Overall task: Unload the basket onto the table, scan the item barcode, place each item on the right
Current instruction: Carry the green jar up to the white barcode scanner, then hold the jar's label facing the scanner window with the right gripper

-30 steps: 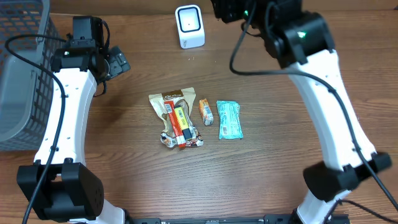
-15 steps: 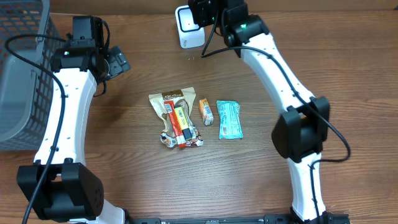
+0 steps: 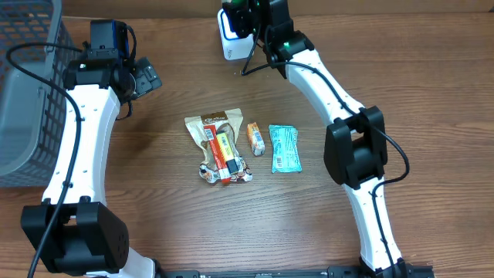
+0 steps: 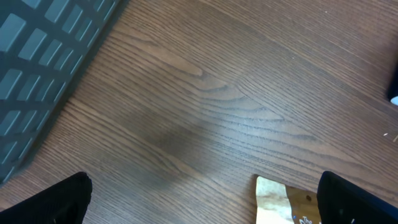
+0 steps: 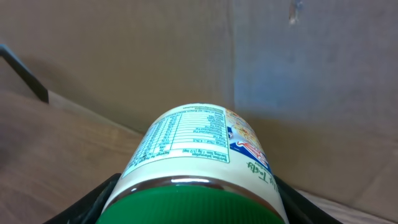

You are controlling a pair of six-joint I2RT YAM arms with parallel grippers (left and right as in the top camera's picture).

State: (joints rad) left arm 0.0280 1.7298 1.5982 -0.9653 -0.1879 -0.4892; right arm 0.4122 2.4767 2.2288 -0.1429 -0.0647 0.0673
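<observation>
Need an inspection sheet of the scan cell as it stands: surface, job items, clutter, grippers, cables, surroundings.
Surface: wooden table, no spills seen.
Job's things: jar with green lid, printed label facing the wrist camera; white scanner at the far edge.
Clutter: brown packet, yellow bar, orange packet and teal packet grouped mid-table.
Grippers: left gripper open, empty; right gripper at the scanner, fingers closed on the jar.
Cables: black cable along each arm.
Surroundings: gray basket at left.

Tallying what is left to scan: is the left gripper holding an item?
No: the left gripper stands open above the table, nothing between its fingers, a tan packet lying below.
</observation>
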